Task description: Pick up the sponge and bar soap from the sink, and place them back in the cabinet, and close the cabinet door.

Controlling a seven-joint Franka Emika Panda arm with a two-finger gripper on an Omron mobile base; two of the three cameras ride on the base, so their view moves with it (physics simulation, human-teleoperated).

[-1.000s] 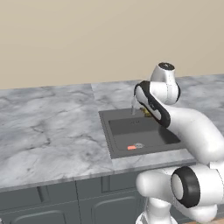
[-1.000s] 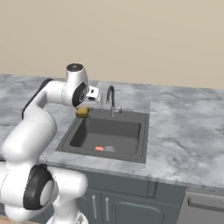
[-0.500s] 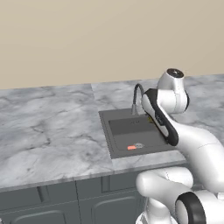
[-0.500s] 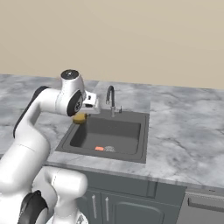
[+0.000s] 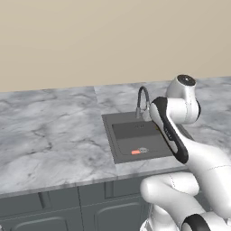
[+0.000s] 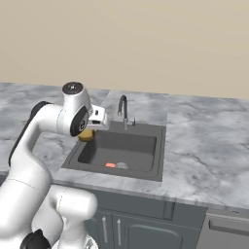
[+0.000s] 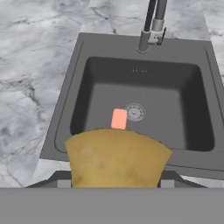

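Observation:
My gripper (image 6: 88, 131) is shut on the sponge (image 6: 86, 136), a mustard-yellow block held in the air over the sink's left rim. In the hand view the sponge (image 7: 116, 159) fills the lower middle between the fingertips of the gripper (image 7: 114, 181). The bar soap (image 7: 119, 118), a small flat pink-red piece, lies on the floor of the dark grey sink (image 7: 70, 96) beside the drain. It also shows as the soap (image 5: 135, 152) (image 6: 111, 165) near the basin's front. The cabinet and the cabinet door are in view below the counter.
A curved metal faucet (image 6: 124, 109) (image 5: 142, 97) (image 7: 148, 26) rises at the sink's back edge. Grey marble counter (image 5: 49, 135) spreads to both sides, with a beige wall behind. Grey base cabinets (image 6: 146, 214) run under the counter's front edge.
The arm has drawn back a little toward the base, carrying the sponge slightly nearer and lower beside the sink's left rim. The soap has not moved.

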